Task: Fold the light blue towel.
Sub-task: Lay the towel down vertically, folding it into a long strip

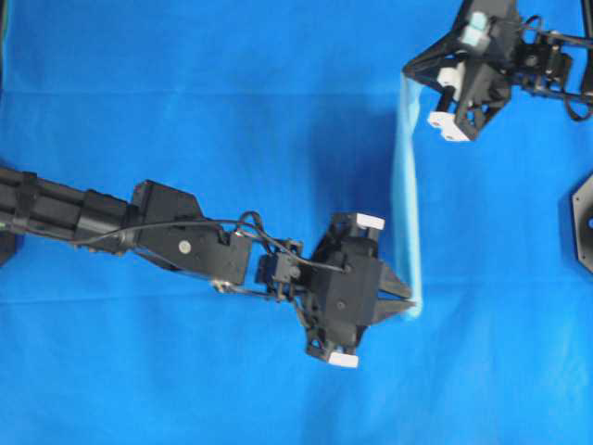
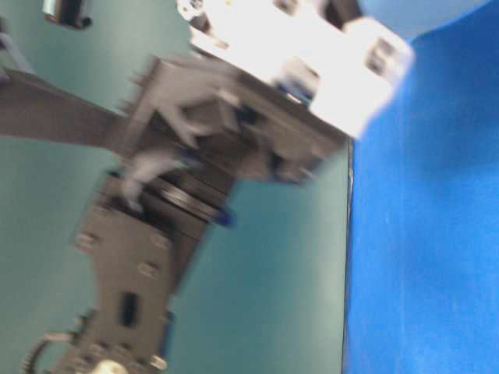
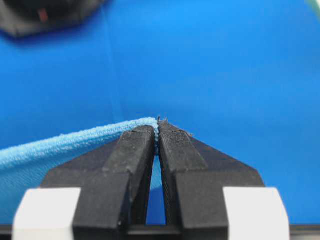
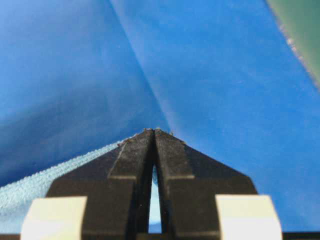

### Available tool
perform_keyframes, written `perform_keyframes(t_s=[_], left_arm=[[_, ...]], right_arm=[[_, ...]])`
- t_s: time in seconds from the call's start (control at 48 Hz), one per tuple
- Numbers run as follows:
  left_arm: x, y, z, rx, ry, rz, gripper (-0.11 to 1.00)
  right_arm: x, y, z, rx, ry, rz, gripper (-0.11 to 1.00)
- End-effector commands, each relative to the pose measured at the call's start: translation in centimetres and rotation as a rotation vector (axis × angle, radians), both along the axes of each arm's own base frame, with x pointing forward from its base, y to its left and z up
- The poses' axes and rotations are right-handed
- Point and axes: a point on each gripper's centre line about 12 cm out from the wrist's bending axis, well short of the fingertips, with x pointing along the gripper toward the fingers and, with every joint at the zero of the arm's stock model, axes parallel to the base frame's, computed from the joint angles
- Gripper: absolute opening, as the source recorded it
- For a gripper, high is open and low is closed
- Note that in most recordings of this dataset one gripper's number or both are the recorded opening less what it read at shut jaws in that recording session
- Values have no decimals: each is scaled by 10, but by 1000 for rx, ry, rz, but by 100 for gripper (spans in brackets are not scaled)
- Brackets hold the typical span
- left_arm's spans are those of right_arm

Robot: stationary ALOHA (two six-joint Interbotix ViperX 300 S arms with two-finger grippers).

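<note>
Jaws on both my arms are clenched on the light blue towel [image 1: 406, 199], each pinching one corner. From overhead I see the left gripper [image 1: 410, 303] at the lower end of the cloth and the right gripper [image 1: 409, 69] at the upper end, with the towel drawn between them as a narrow pale band above the deep blue sheet [image 1: 185, 93] that covers the table; its shadow falls on the sheet just to the left of it. That view alone gives me the full span and both arms at once. My left wrist camera adds the detail of the grip: the fingertips [image 3: 145, 137] meet on the stitched hem, and the towel trails away to the lower left. My right wrist camera shows its own fingers [image 4: 135, 150] closed likewise, the fine pile of the cloth visible beside and between them, plus a crease line in the sheet beyond. At table level, a blurred arm [image 2: 234, 117] fills the foreground; no towel grip can be made out there.
</note>
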Motion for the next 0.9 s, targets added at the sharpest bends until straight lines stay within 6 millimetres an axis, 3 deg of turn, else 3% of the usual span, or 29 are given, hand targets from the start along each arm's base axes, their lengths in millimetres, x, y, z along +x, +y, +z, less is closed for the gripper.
perform_keyframes(t_s=[0.0,0.437,0.625,0.874], left_arm=[[-11,-9,18,-7,-20,-21,2],[-71,-11,-19,-68,131,-3,2],[-90,-6,-30,-62,174,1,2],[-92,-5,-34,-58,182,1,2]], right_arm=[[13,-12,4,-15,-39,-6,1],[87,-22,-23,1,-55,74,1],[99,-24,-35,9,-39,83,1],[105,-20,-44,9,-48,109,1]])
